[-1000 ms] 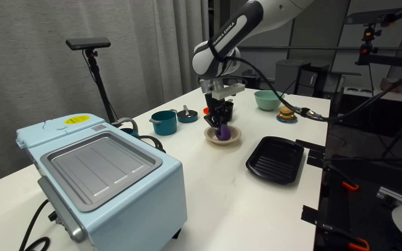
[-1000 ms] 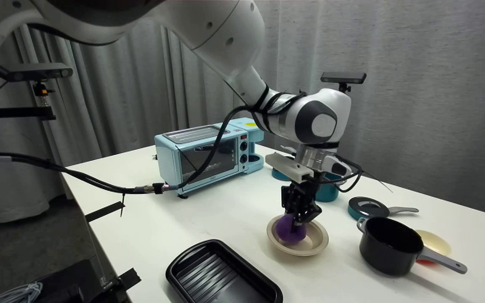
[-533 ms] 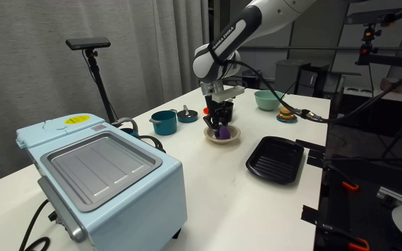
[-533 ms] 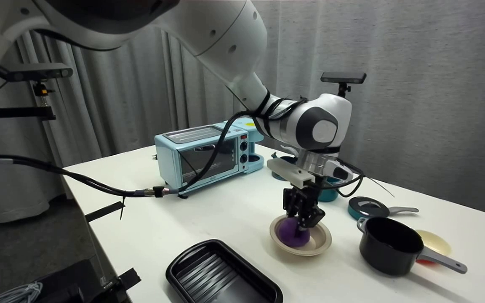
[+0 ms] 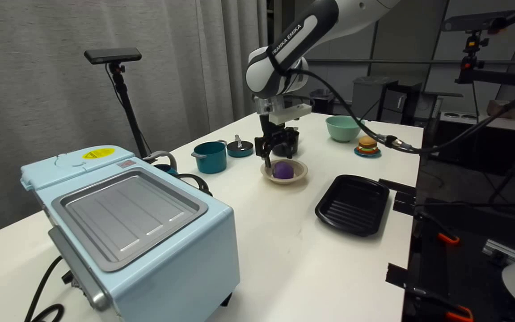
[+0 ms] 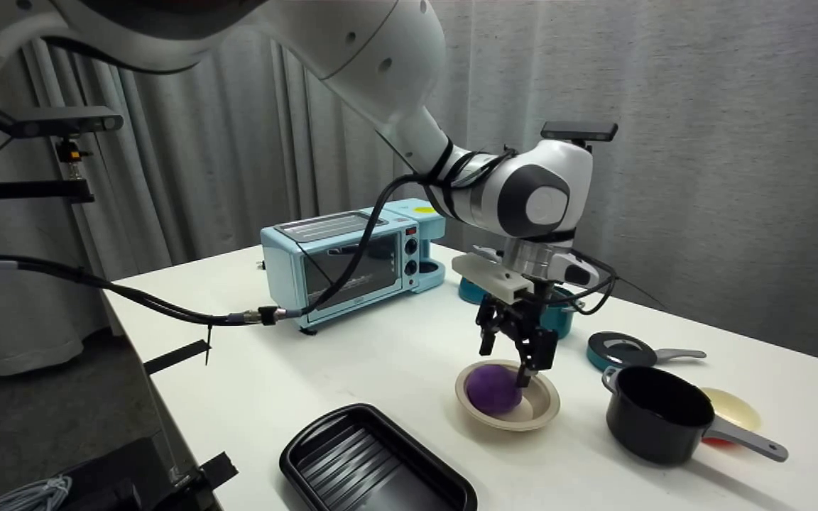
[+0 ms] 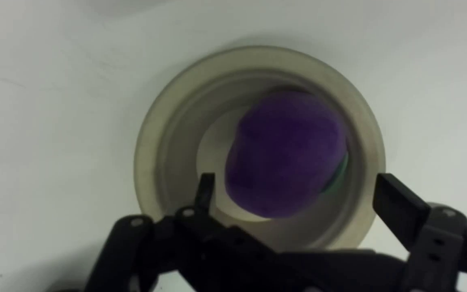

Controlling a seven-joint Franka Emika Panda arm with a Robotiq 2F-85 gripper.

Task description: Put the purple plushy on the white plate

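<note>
Grey curtain (image 6: 664, 184) and white table (image 6: 373, 362) appear in both exterior views. Purple plushy (image 6: 492, 389): inside the white plate (image 6: 508, 424), off-centre, towards one side of its wall. Gripper (image 6: 505, 365): above the plate, jaws wide; in the wrist view the fingers (image 7: 399, 207) stand on opposite sides of the plushy, apart from it. Whether either fingertip touches the plate cannot be told.

Obscured: part of the plate's rim, behind the gripper in the wrist view. A green edge (image 7: 339, 172) shows beside the plushy there; what it belongs to cannot be told. In an exterior view, a black saucepan (image 6: 654, 426) partly covers a cream dish (image 6: 734, 411), and a teal pot (image 6: 558, 323) is partly hidden behind the robot arm (image 6: 388, 71).

Cut off: the arm, at the top edge of both exterior views; the black ridged tray (image 6: 373, 458) and the pale blue oven (image 5: 186, 250), each at the bottom edge of an exterior view.

Counted: one plushy, one plate, one gripper with two fingers, one tray, one oven, one saucepan, one green bowl (image 5: 342, 129), one burger-like toy (image 5: 367, 143) on one blue saucer (image 5: 368, 154), two stand-mounted cameras (image 5: 112, 55) in each exterior view.
</note>
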